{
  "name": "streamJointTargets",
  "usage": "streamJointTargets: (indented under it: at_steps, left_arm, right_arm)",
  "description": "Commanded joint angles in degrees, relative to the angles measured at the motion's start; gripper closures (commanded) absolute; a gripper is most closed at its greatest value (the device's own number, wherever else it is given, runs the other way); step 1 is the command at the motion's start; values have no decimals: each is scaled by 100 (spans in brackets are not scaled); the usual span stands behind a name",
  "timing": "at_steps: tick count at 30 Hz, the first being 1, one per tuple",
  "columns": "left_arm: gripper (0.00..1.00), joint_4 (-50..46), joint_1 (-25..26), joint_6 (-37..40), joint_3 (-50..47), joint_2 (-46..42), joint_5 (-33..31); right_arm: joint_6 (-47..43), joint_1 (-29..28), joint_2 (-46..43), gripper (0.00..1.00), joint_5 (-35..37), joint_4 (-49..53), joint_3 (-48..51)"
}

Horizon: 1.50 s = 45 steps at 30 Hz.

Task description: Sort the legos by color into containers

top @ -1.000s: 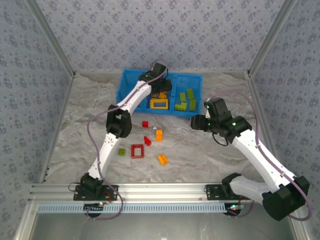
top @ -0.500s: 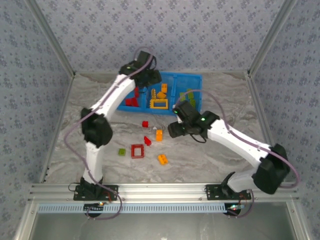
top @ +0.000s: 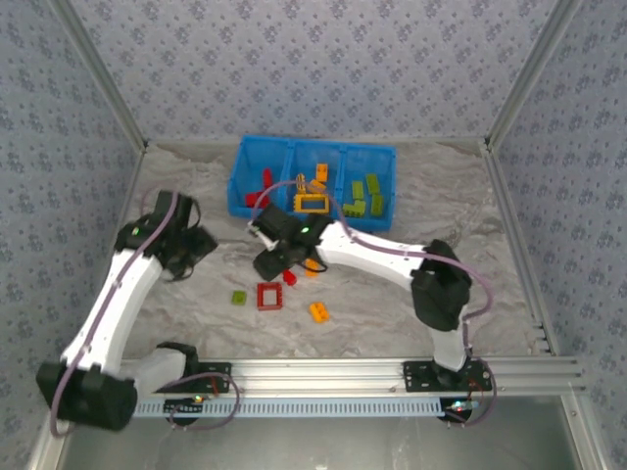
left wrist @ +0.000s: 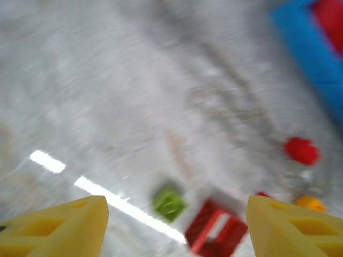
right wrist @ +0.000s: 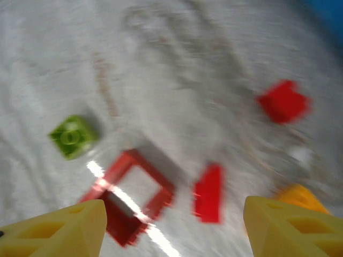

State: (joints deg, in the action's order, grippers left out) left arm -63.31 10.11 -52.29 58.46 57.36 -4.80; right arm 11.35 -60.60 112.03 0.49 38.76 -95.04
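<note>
The blue container [top: 244, 166] at the back has three compartments, with red legos [top: 258, 192] on the left, a yellow frame [top: 312, 203] in the middle and green legos [top: 365, 196] on the right. Loose on the table lie a green brick [top: 239, 297], a red frame [top: 269, 295] and an orange brick [top: 318, 311]. My right gripper [top: 275, 259] hovers open just above the red frame [right wrist: 131, 195] and a red wedge [right wrist: 209, 193]. My left gripper [top: 196, 245] is open over bare table to the left, with the green brick [left wrist: 170, 203] ahead of it.
A small red brick [right wrist: 283, 100] and another orange brick [right wrist: 300, 197] lie near the wedge. The table has a grey marble-patterned top [top: 441, 206]. Metal frame posts [top: 108, 108] and patterned walls close in the sides.
The left arm has swung from over the container back to the table's left side. The right arm has swept leftward from the right side to above the loose bricks.
</note>
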Motion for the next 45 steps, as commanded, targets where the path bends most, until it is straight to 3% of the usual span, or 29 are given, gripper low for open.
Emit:
streamJointTargets:
  at_steps: [1,6,10,28,36,39,45]
  left_arm:
    - [32,-1265,-167,-679,-331,-1120,-14]
    - [31,-2356,-168,-1178,-401,-2025,-51]
    - [30,-2585,-167,-1502,-439,-2452,76]
    - [30,-2698,-167,-1445,-65,-2452,162]
    - [30,-2638,-167,-1356,21,-2379,199]
    - [31,-2574,-167,-1309,16,-2353,207]
    - [30,-2236,-167,-1005,-159,-2297,316]
  right_arm:
    - [-661,-330,597,26,-506,398,-507]
    - [-1331,-453,1407,22,-574,839,-1397]
    - [-1651,-470,2035,22,-306,1376,-2172]
    - [-1540,-701,2834,22,-239,1370,-2838]
    - [-1472,-734,3053,37,28,1398,-2981]
    - [-1435,-734,3058,48,83,1404,-3014]
    - [-1195,-617,2629,60,1,1442,-3110]
